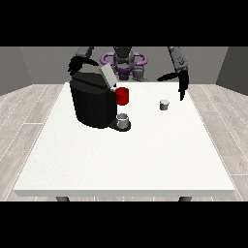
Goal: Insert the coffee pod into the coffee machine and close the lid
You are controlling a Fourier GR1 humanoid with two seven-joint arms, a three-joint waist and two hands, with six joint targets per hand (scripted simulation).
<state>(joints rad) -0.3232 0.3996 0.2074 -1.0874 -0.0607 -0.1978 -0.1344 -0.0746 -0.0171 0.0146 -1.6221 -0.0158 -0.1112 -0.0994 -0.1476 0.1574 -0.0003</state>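
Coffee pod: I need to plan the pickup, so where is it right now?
In the front view the coffee pod stands on the white table, right of the coffee machine, below the hand at the view's right.

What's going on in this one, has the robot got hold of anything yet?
Not yet. The coffee pod sits alone on the white table, with the hand at the view's right hanging just beside it, fingers straight, touching nothing. The black coffee machine has its lid raised; a cup stands on its base.
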